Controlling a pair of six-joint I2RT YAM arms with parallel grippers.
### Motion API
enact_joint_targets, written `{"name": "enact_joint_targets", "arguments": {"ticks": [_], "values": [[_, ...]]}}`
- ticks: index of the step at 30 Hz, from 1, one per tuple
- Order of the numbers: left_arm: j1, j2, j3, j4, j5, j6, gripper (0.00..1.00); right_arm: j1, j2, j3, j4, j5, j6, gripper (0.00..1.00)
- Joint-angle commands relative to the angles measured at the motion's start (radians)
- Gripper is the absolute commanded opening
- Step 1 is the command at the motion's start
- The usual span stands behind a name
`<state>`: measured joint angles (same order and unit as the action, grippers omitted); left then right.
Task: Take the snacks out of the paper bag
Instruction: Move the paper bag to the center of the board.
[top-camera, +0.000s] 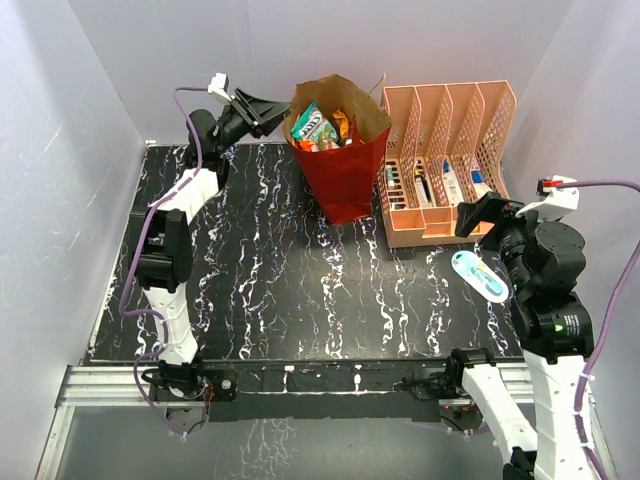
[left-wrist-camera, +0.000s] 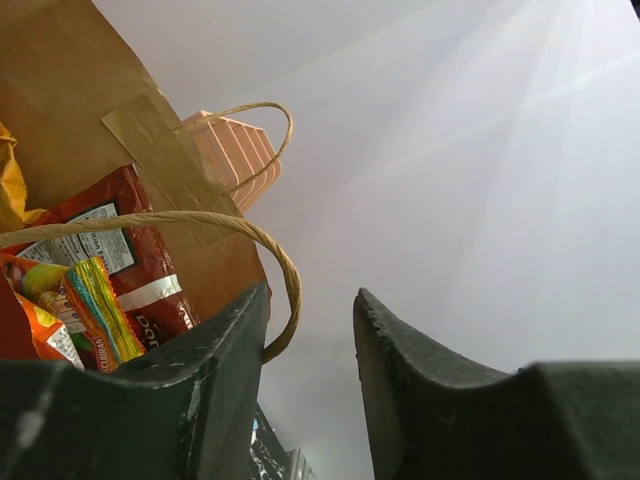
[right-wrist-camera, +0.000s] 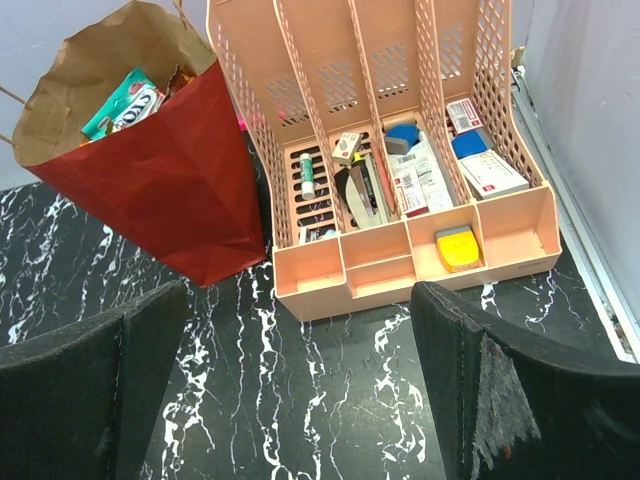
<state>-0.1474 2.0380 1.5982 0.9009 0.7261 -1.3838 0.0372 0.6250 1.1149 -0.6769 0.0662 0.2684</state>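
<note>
Nearest me, along the bottom of the overhead frame, is the black tabletop with white marble veining (top-camera: 300, 290). At lower right a white-and-blue oval packet (top-camera: 480, 275) lies flat on it, just beside the right arm. A little higher in the frame is the right gripper (top-camera: 478, 215). Its jaws are spread wide and hold nothing (its own camera looks forward and down at a slant, with bare marble between the fingers).

Further up, at upper right, stands the peach plastic file organiser (top-camera: 447, 115), with pens and small items in its compartments. Just beside it on the left, at upper centre, the tall paper bag (top-camera: 345, 175), dark red outside and brown kraft inside, stands upright with its mouth open. I cannot tell whether the two touch.

The snacks (top-camera: 322, 128), small glossy foil packets in teal-green, orange, red and yellow, are all inside the bag, showing at its mouth.

Farthest away, left of the bag's rim, the left gripper (top-camera: 275, 105) points toward the opening. Its jaws are partly apart with nothing pinched between them. In its wrist view a thin twisted paper handle (left-wrist-camera: 250, 225) arcs right beside one finger.
</note>
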Motion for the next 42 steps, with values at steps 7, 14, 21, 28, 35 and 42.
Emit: {"name": "enact_joint_targets", "arguments": {"ticks": [7,14,21,28,35,42], "values": [[0.006,-0.008,0.106,-0.165,0.011,0.101,0.41,-0.005,-0.048,0.006,0.049,0.049,-0.003,0.98],[0.005,0.077,0.219,-0.234,0.052,0.115,0.46,-0.005,-0.056,-0.004,0.048,0.049,-0.003,0.98],[0.008,0.117,0.282,-0.234,0.069,0.098,0.18,-0.005,-0.047,0.001,0.048,0.06,-0.008,0.98],[0.052,0.055,0.261,-0.334,0.053,0.156,0.0,-0.005,-0.043,-0.012,0.049,0.05,-0.006,0.98],[0.116,-0.033,0.2,-0.444,0.077,0.201,0.0,-0.004,-0.033,-0.015,0.056,0.032,-0.003,0.98],[0.211,-0.187,0.038,-0.476,0.083,0.217,0.0,-0.005,-0.021,-0.019,0.058,-0.02,0.003,0.98]]}}
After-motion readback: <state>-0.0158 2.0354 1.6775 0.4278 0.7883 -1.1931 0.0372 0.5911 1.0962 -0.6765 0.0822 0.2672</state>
